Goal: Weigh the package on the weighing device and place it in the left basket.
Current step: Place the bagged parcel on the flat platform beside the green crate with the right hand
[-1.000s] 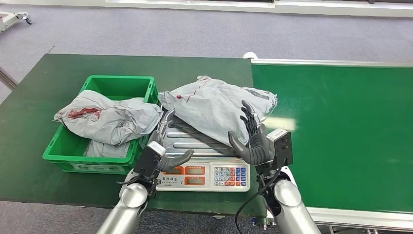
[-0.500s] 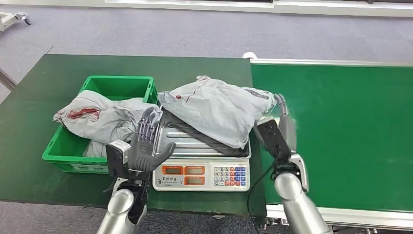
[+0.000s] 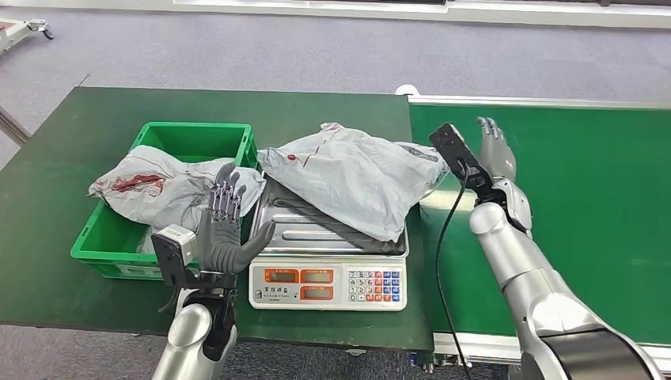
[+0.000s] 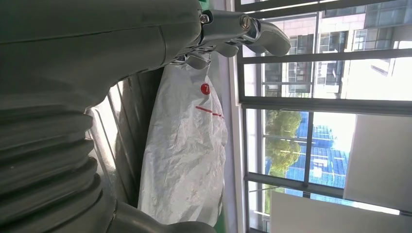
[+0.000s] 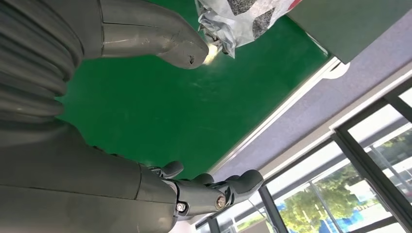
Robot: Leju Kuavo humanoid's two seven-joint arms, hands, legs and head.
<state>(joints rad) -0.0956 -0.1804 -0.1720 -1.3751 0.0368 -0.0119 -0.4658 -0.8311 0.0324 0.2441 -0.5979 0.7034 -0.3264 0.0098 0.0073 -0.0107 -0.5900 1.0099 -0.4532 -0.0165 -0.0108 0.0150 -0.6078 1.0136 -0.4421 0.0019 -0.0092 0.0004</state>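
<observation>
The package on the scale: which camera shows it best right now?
The head view: the whole grey package lies draped across the scale, both hands clear of it. The left wrist view shows it close, side-on, with a red dot, partly blocked by the left hand. The right wrist view catches one corner.

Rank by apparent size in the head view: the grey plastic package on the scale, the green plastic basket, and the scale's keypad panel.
1. Green plastic basket, though packages hide much of it.
2. Grey plastic package on the scale; close to the basket, so that order is unsure.
3. Keypad panel, clearly smallest.
</observation>
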